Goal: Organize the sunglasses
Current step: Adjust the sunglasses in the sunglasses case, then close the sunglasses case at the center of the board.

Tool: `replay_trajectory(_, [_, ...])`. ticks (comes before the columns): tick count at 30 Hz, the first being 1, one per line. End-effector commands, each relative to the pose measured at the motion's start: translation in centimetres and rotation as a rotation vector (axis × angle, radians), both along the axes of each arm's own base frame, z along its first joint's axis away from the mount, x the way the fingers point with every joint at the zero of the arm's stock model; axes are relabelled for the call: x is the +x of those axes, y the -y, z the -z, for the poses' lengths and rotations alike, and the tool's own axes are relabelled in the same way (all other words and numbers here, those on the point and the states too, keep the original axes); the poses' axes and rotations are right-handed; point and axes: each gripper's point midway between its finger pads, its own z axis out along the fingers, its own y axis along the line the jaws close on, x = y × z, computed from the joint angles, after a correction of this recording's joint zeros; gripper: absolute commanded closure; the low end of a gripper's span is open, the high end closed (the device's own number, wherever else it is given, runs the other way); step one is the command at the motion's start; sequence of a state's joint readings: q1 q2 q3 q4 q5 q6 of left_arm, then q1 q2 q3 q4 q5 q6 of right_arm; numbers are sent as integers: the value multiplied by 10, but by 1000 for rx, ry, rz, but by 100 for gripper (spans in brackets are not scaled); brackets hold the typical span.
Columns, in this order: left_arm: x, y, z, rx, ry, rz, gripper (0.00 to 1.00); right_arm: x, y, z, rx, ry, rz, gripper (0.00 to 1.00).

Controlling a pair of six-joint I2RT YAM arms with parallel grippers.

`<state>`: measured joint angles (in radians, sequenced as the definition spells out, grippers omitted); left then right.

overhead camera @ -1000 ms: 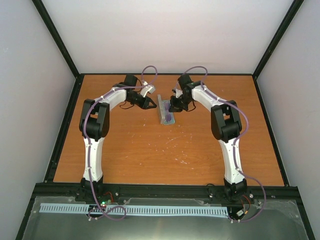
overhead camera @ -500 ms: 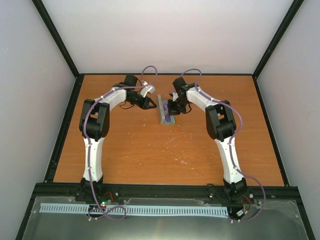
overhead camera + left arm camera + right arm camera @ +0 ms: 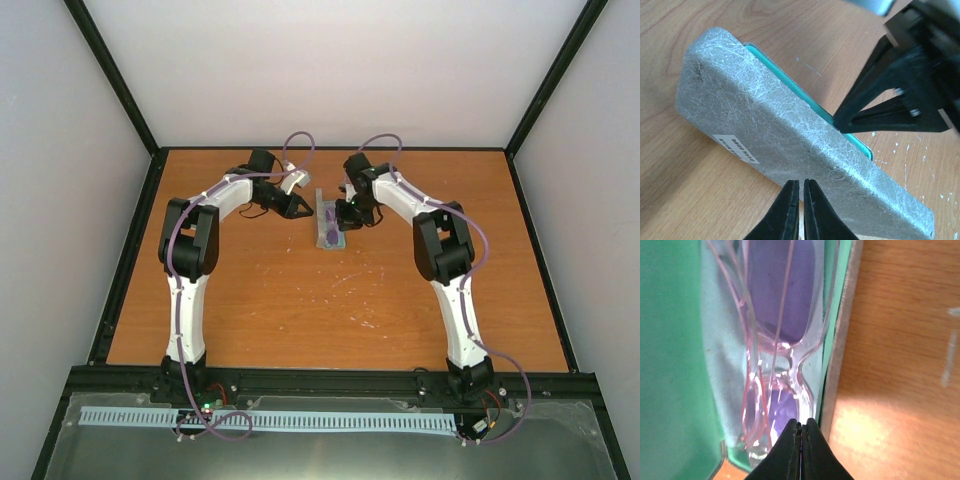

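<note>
The pink-purple sunglasses (image 3: 782,300) lie folded inside the open grey case (image 3: 765,130), on a pale blue cloth (image 3: 722,365) over the green lining (image 3: 670,340). In the top view the case (image 3: 324,205) sits at the table's far middle with its lid raised on the left side. My right gripper (image 3: 801,424) is shut, with its tips down on the near rim of the sunglasses frame inside the case. My left gripper (image 3: 801,186) is shut and empty, its tips at the outer face of the raised lid. The right fingers (image 3: 890,90) show beyond the lid edge.
The orange wooden table (image 3: 330,300) has a black frame along its edges. White scuff marks (image 3: 350,280) lie near the middle. Both arms (image 3: 190,240) reach to the far middle from the near edge.
My right gripper has moved down a little over the open inside of the case. The left arm has not moved, but the case has turned slightly.
</note>
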<state>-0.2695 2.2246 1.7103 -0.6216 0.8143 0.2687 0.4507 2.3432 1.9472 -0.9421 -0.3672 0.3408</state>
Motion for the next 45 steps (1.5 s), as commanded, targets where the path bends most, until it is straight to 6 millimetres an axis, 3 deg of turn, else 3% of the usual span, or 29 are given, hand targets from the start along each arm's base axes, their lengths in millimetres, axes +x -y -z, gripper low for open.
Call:
replay_trajectory(1, [4,5,-18,-30,27,4,92,6,13,-63,0,132,56,97])
replay_trajectory(3, [5,7,-19,-41,22,2,92,7,18,-70,13,155,83,97])
replay_trajectory(8, [5,13,-17,-44,19,11,92,5,26,-36,-42,88,104,97])
replay_trajectory(16, [3,17,-10,-47,4,13,92,17,26,-6,-75,76,165,97])
replay_trajectory(23, [7,18,-5,-41,1,14,92,22,11,0,-31,63,161,97])
replay_trajectory(36, [12,29,1,-51,-11,30,92,9,-19,14,32,32,84,97])
replay_trajectory(45, [-2,51,11,-57,-38,88,93,10,-28,12,82,42,57,97])
